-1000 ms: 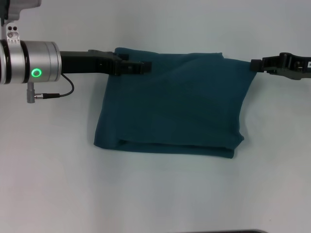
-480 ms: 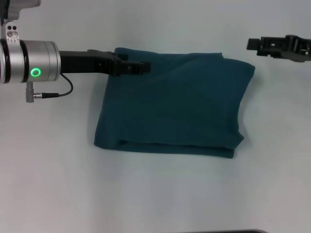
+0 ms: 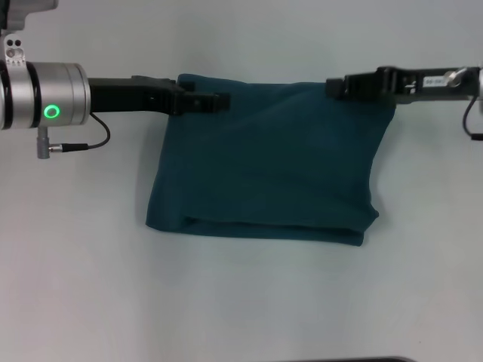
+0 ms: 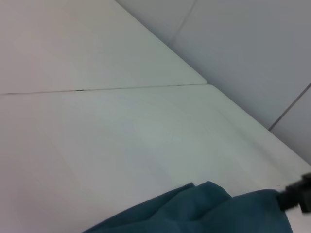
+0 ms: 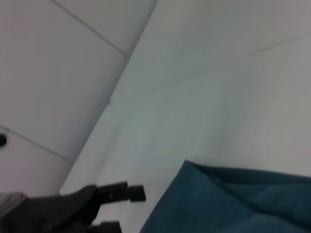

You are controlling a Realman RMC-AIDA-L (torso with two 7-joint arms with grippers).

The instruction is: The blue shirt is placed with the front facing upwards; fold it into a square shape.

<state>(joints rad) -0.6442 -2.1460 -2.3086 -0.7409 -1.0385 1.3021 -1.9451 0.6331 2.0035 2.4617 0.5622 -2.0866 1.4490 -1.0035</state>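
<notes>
You have the white bench (image 3: 249,302) carrying the blue shirt (image 3: 272,166), folded into a rough rectangle with its plain side up, lying flat at mid-bench. Your left claw (image 3: 216,101) sits over the shirt's 11 o'clock corner, and your right claw (image 3: 333,87) over its 1 o'clock corner. Your left claw is open, but you cannot tell whether your right claw is clenched or released.

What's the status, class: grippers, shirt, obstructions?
Left gripper at far left corner of the blue shirt. Right gripper at far right corner. Shirt folded, roughly square. Nothing in the way.
</notes>
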